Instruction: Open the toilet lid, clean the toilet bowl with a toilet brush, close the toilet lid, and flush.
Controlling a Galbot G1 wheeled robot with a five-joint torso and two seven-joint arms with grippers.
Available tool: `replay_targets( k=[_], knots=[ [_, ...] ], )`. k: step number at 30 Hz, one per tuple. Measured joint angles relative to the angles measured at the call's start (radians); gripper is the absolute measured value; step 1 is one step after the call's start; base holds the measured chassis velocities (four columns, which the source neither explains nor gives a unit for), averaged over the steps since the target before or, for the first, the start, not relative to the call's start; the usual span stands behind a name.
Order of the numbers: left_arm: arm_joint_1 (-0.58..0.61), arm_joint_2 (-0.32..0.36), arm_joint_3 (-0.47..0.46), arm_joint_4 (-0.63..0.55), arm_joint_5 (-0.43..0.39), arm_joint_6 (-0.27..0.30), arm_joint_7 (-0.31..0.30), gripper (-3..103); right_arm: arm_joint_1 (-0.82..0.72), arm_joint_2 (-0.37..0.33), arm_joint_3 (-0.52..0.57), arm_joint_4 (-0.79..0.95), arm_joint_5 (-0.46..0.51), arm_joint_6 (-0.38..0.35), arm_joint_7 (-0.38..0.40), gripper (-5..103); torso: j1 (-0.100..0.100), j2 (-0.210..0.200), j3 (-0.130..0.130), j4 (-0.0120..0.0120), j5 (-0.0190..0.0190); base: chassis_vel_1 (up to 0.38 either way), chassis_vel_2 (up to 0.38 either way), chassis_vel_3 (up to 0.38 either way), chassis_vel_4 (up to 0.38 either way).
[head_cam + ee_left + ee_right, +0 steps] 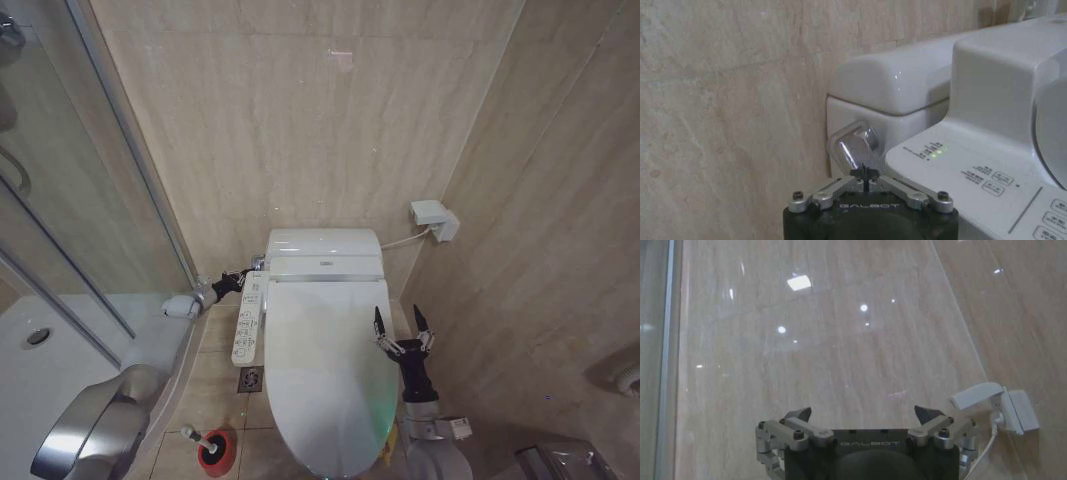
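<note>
Against the side of the white ceramic tank (867,90), my left gripper (865,176) has its fingertips pinched together right at the chrome flush lever (855,145). They appear to touch the lever's lower edge, though I cannot tell whether they press it or merely rest there. I judge that I am at the flush, the last step: narrow closed tips suit pushing a small lever tucked between the tank and the beige marble-look wall (300,120).

My left arm reaches across the gap from the shower side, which is why the wrist sits just beside the white control panel with its rows of buttons (248,318) and its green indicator lights.

The large glossy white plastic toilet lid (320,380) lies shut, flat over the seat, so the toilet bowl is covered beneath it. That fits flushing with everything closed. The toilet brush with its thin white handle (190,434) stands in its small red round cup holder (216,452) on the tiled floor, beside the front left of the toilet and near the square floor drain (250,379); parked there, it is out of my arms' way.

My right gripper (404,332) hangs idle over the lid's right edge, pointing up toward the wall, jaws spread wide and holding nothing. Beyond it on the wall is a white socket box with a plugged cable (1003,410).
</note>
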Motion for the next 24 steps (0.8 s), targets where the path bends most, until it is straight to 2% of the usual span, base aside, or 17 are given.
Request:
replay_targets(
  k=[24],
  knots=[
    [-0.001,-0.001,0.001,0.002,0.001,0.001,0.001,0,-0.006,0.000,0.002,0.006,0.000,0.001,0.000,100,0.000,0.000,0.000,0.0002,0.0000,0.000,0.000,0.000,0.000]
  ],
)
